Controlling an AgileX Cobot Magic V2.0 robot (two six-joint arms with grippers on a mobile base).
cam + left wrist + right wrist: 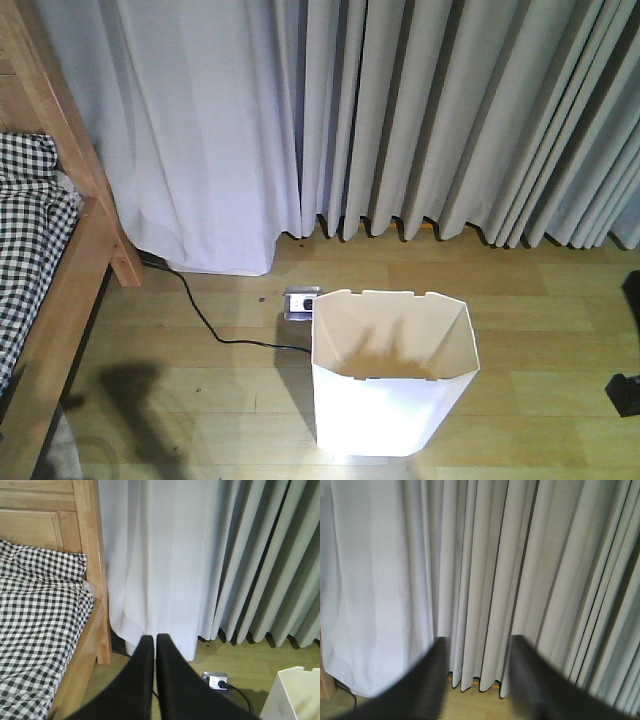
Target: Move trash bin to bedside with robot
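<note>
The white trash bin (392,372) stands upright on the wooden floor at centre-right, its faceted rim open and its inside empty. One white corner of the trash bin (292,695) shows at the lower right of the left wrist view. The bed (45,250), with a light-brown wooden frame and black-and-white checked bedding (35,625), lies along the left side, well apart from the bin. My left gripper (155,639) is shut with nothing in it, hanging above the floor near the bed post (95,570). My right gripper (477,642) is open and empty, facing the curtains.
Grey and white curtains (400,110) hang across the whole back. A power strip (300,300) with a black cable (215,325) lies on the floor just behind the bin's left corner. A black object (625,390) sits at the right edge.
</note>
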